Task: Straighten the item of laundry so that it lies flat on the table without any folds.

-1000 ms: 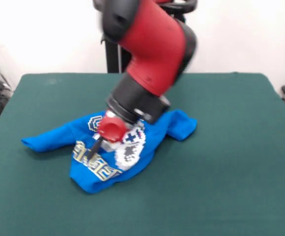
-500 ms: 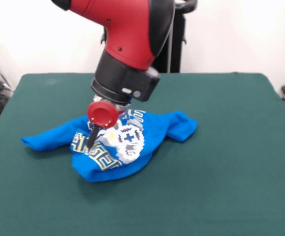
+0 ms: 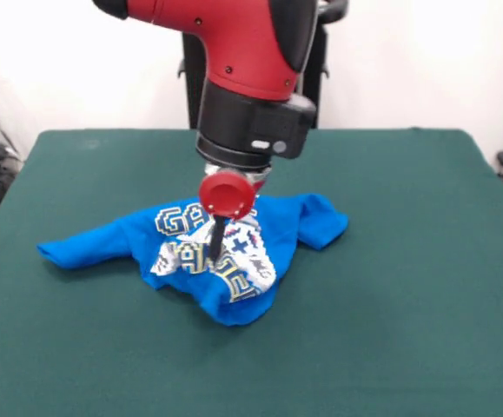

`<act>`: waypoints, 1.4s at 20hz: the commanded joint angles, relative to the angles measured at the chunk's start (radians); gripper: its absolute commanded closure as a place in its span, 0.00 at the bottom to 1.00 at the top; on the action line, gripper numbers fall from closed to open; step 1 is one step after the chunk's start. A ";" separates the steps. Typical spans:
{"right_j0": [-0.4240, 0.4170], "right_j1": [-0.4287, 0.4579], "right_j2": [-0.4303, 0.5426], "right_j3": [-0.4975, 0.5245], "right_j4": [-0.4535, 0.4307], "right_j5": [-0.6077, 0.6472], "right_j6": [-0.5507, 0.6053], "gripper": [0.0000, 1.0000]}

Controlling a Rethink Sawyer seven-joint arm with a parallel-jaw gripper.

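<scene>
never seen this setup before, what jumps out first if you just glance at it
The big red and black arm dominates, coming down from the top onto the middle of the dark green table. Under it lies a bright blue T-shirt, bunched up with its printed front crumpled, one sleeve reaching to the picture's left and the other to the right. The end effector holds up a bit of the rumpled middle of the shirt.

arm [image 3: 242, 43]: glossy red shell | black wrist collar | red round knob
</scene>
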 commanded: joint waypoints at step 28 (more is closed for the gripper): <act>-0.144 -0.172 0.255 0.500 -0.116 0.194 -0.399 1.00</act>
